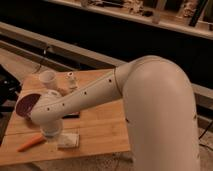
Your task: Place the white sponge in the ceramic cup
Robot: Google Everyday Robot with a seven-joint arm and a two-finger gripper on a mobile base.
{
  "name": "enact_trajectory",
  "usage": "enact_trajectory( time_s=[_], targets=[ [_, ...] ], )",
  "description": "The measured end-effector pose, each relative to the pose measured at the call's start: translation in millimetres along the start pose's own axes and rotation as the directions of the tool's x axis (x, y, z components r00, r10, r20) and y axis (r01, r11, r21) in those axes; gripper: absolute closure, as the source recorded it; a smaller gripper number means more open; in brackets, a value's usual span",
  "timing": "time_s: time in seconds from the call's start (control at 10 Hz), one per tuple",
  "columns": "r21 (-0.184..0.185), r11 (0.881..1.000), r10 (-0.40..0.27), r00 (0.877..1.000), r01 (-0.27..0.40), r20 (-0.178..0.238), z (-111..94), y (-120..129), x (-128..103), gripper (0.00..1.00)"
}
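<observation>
The end effector (52, 134) hangs low over the front left part of the wooden desk (102, 131), at the end of the big white arm (87, 96) that reaches in from the right and slants down across the desk top. Its fingers are spread wide and hold nothing. The white sponge (69, 140) lies flat on the desk just to the right of the end effector, close against it, though whether the two touch cannot be told. The sponge is well apart from the ceramic cup (48, 78), which stands upright near the far left corner of the desk with its wide round rim facing up; what shows of its inside is plain and pale like its walls. In front of the cup, at the left edge, sits a dark purple bowl (25, 106); the arm's lower end covers its right side, and the visible part of its hollow shows only its own dark colour. A tiny pale shaker (71, 80) stands just right of the cup. A thin orange thing (31, 143) lies on the desk to the left of the end effector, near the front edge. A dark flat block (71, 115) peeks out from under the arm, behind the sponge.
</observation>
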Motion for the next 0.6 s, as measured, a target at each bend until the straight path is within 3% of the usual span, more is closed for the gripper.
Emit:
enact_trajectory(
  time_s=[0.6],
  targets=[
    [0.028,1.000,0.002,1.000,-0.002,-0.006,-1.4,-4.4,7.2,0.35]
  ],
)
